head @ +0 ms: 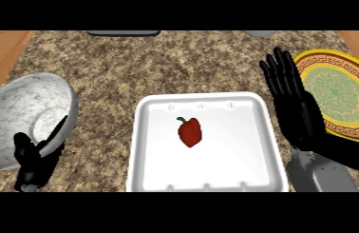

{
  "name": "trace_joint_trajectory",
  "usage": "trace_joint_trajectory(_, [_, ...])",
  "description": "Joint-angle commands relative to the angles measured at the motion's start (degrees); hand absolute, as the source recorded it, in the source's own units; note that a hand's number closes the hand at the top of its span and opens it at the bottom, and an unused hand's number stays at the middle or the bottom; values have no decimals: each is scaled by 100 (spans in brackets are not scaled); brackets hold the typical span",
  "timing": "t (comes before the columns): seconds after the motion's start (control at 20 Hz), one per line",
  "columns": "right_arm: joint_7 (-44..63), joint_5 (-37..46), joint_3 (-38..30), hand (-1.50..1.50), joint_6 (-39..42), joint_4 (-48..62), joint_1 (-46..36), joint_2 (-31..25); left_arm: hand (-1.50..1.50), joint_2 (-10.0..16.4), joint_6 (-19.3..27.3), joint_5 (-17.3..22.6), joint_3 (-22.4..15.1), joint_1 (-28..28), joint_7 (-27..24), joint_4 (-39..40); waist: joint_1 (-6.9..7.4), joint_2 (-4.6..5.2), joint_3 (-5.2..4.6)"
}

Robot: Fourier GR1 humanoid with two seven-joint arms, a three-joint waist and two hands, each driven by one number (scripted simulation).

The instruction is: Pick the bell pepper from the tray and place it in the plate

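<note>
A red bell pepper (191,132) with a green stem lies in the middle of the white tray (154,175) at the counter's front. To the right stands a yellow plate (335,90) with a green centre and a patterned rim. My right hand (294,101) is open, fingers straight, between the tray's right edge and the plate, covering part of the plate's left rim. It is apart from the pepper. My left hand (33,158) rests open at the lower left, over the edge of a marbled bowl.
A large white marbled bowl (28,103) sits at the left edge. Dark and grey objects (123,33) peek in at the counter's far edge. Bare speckled stone lies beyond the tray.
</note>
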Motion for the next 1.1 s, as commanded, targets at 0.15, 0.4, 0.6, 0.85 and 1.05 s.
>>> trace_joint_trajectory(0.15, [627,251,-60,150,252,524,-1242,-432,0,-52,61,-96,-90,488,294,-873,91,-20,-58])
trace_joint_trajectory(0.4, [825,1552,-117,150,-402,959,-1292,-1139,0,267,-195,-127,-23,1503,26,-1478,-157,-38,-122])
trace_joint_trajectory(0.6, [556,1348,-184,-150,-564,1084,-1343,-736,0,396,-246,91,197,2087,-51,-1920,-267,-22,-75])
trace_joint_trajectory(0.85, [402,1482,124,-150,-287,1131,-1416,-760,0,310,-146,209,327,2392,-19,-2155,-485,-36,-85])
trace_joint_trajectory(1.05, [707,1892,491,-150,23,1277,-1608,-1123,0,302,-164,205,382,2709,-120,-2362,-517,-82,-116])
